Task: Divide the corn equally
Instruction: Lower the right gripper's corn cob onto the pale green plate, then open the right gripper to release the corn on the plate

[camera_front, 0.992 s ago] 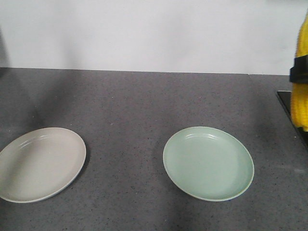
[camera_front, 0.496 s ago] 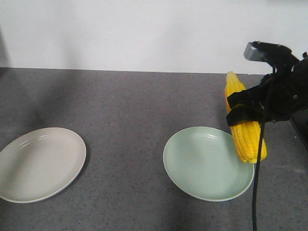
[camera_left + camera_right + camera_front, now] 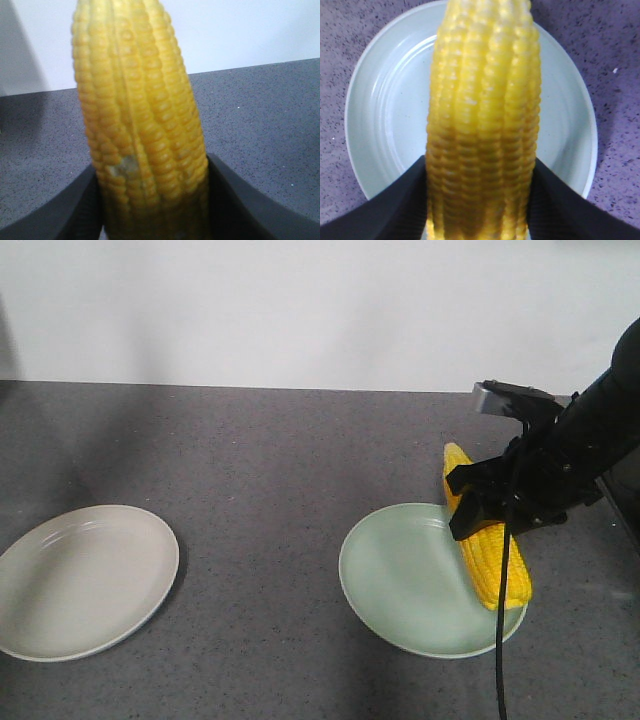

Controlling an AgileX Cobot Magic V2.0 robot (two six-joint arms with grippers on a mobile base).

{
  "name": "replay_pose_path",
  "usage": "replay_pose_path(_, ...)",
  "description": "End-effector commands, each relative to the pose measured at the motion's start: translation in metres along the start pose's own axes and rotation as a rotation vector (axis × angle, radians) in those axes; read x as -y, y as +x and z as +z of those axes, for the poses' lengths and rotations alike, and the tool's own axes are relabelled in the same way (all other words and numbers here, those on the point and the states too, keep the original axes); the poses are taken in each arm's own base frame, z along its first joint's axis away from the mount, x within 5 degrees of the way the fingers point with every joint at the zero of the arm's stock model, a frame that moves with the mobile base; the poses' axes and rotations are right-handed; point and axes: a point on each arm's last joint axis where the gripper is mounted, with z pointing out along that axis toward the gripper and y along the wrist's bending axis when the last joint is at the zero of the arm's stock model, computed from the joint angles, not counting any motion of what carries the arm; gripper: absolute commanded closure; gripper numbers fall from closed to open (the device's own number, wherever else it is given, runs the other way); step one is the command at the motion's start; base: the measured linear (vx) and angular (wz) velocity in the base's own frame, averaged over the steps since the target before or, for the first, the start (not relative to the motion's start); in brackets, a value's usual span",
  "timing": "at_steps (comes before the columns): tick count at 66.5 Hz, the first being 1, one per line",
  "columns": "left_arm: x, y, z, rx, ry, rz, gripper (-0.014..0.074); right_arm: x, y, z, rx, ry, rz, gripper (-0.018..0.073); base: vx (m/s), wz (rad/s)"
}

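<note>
Your right gripper (image 3: 484, 508) is clamped across the middle of a yellow corn cob (image 3: 487, 542), its black fingers (image 3: 470, 515) wrapping the cob from both sides. In the front view the cob hangs steeply, pointed tip up and toward the wall, thick end low over the right edge of the pale green plate (image 3: 400, 580). You cannot tell from that view whether the low end touches the plate or hangs just above it. Your right wrist camera looks straight along this cob (image 3: 482, 120): the dark pads (image 3: 395, 205) press against both of its sides, and the green plate (image 3: 385, 110) spreads out directly behind it, nearly centred, with grey speckled countertop (image 3: 620, 45) around its rim.

Your left gripper (image 3: 155, 200) is closed on a second corn cob (image 3: 140, 115), seen only by the left wrist camera. Dark pads (image 3: 240, 200) hug it at left and right near the bottom of the view, and the cob rises past the top of the picture, its tip out of view. Behind it are the grey countertop (image 3: 270, 115) and a white wall (image 3: 240, 30).

Farther out in the front view, a beige plate (image 3: 80, 580) sits at the left edge of the countertop (image 3: 270, 460), well apart from the green one, with nothing on it. A black cable (image 3: 500, 640) hangs from the right arm (image 3: 590, 430) across the green plate's rim.
</note>
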Motion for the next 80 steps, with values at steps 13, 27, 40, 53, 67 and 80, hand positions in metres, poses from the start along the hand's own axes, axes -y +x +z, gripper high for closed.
replay_pose_path(13,0.000,-0.013,-0.016,0.128,-0.006,-0.013,0.0577,-0.009,-0.004,-0.004,0.014,-0.039,-0.035,0.0348,0.00,0.00)
replay_pose_path(27,0.000,-0.013,-0.016,0.128,-0.005,-0.013,0.0577,-0.023,-0.004,0.009,-0.027,-0.013,-0.104,0.0341,0.00,0.00)
replay_pose_path(40,0.000,-0.013,-0.016,0.128,-0.005,-0.013,0.0577,-0.026,-0.006,0.014,-0.031,-0.010,-0.117,0.0332,0.00,0.00)
replay_pose_path(53,0.000,-0.013,-0.016,0.128,-0.005,-0.013,0.0577,-0.026,-0.007,0.014,-0.018,-0.005,-0.111,0.0288,0.00,0.00)
replay_pose_path(67,0.000,-0.013,-0.016,0.128,-0.005,-0.013,0.0577,-0.026,-0.008,0.014,-0.004,-0.002,-0.112,0.0186,0.00,0.00)
replay_pose_path(80,0.000,-0.013,-0.016,0.128,-0.005,-0.013,0.0577,-0.026,-0.008,0.014,-0.002,0.000,-0.118,0.0074,0.00,0.00)
